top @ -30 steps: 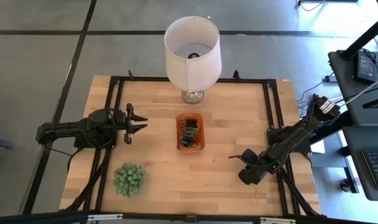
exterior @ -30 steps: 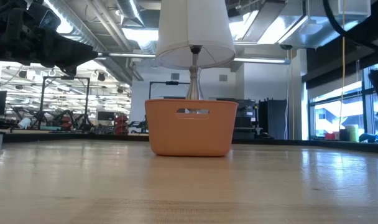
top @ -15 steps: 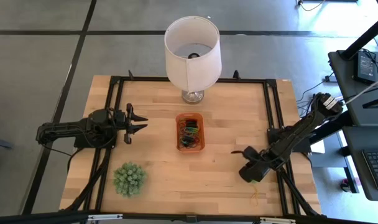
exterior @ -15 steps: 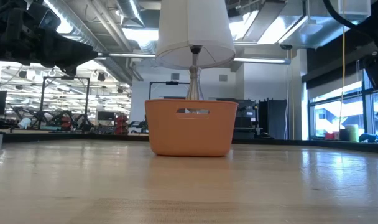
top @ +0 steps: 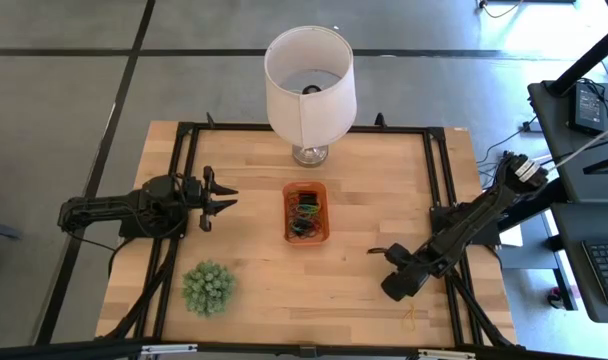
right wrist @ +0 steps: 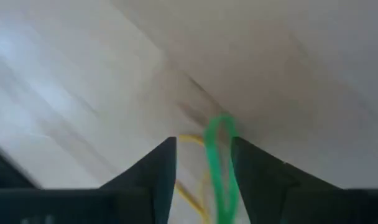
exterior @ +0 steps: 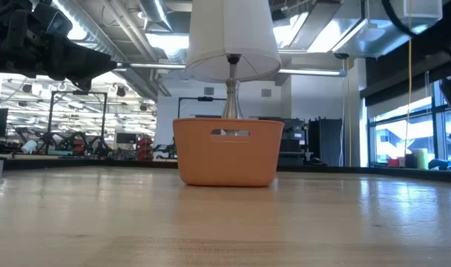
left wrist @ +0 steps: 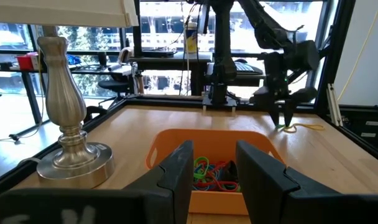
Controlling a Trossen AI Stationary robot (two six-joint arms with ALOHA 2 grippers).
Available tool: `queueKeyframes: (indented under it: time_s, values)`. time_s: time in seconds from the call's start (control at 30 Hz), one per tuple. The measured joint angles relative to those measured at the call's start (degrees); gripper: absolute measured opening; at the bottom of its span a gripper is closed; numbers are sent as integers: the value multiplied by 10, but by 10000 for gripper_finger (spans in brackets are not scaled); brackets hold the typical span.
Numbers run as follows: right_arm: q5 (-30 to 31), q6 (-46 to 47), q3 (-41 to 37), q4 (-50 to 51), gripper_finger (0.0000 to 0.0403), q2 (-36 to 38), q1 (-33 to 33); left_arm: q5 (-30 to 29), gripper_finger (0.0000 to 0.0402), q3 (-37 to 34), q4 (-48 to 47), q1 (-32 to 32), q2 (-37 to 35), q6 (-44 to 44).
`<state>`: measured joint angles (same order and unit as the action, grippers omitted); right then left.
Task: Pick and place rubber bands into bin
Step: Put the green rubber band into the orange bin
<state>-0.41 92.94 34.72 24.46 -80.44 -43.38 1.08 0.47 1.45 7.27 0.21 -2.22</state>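
2 grippers show: the right gripper (top: 384, 268) has shifted slightly toward the table's near right, its fingers parted around 1 green rubber band (right wrist: 219, 168) beside 1 yellow band (right wrist: 188, 186); the left gripper (top: 224, 198) waits half-open. We count 1 bin (top: 306, 212) at centre.

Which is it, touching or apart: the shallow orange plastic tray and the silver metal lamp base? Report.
Apart. The high view shows bare tabletop between the tray and lamp base.

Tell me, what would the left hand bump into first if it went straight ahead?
Probably the right arm, beyond the orange bin. The left hand points out over the bin across bare table, fingers apart, with the rubber bands piled inside. The hand rides high, so it should pass well over the rim.
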Motion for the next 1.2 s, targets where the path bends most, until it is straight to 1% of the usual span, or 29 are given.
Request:
queueKeyframes:
  time_s: [0.1, 0.2, 0.27, 0.4, 0.43, 0.6, 0.73, 0.87, 0.93, 1.07, 1.13, 1.2]
  values:
    - [-18, 3, 4, 19, 156, -33, 0, 0, 114, 0, 0, 0, 0, 0]
    - [-22, 12, 8, 25, 133, -56, 1, 0, 114, 0, 0, 0, 0, 0]
    - [-23, 12, 8, 27, 103, -59, 1, 0, 114, 0, 0, 0, 0, 0]
    - [-13, 6, 22, 68, 20, -57, 0, 0, 114, 0, 0, 0, 0, 0]
    - [-7, -2, 31, 84, 12, -55, 0, 0, 114, 0, 0, 0, 0, 0]
    - [45, -33, 71, 172, 9, -53, 3, 0, 114, 0, 0, 0, 0, 0]
    - [55, -48, 109, 252, 5, -52, 13, 0, 114, 0, 0, 0, 0, 0]
    - [90, -96, 164, 323, 4, -51, 36, 0, 114, 0, 0, 0, 0, 0]
    - [104, -128, 194, 363, 3, -51, 53, 0, 114, 0, 0, 0, 0, 0]
    - [158, -211, 268, 407, 2, -50, 91, 0, 114, 0, 0, 0, 0, 0]
    - [183, -271, 301, 407, 2, -50, 112, 0, 114, 0, 0, 0, 0, 0]
    - [206, -355, 335, 394, 2, -50, 135, 0, 114, 0, 0, 0, 0, 0]
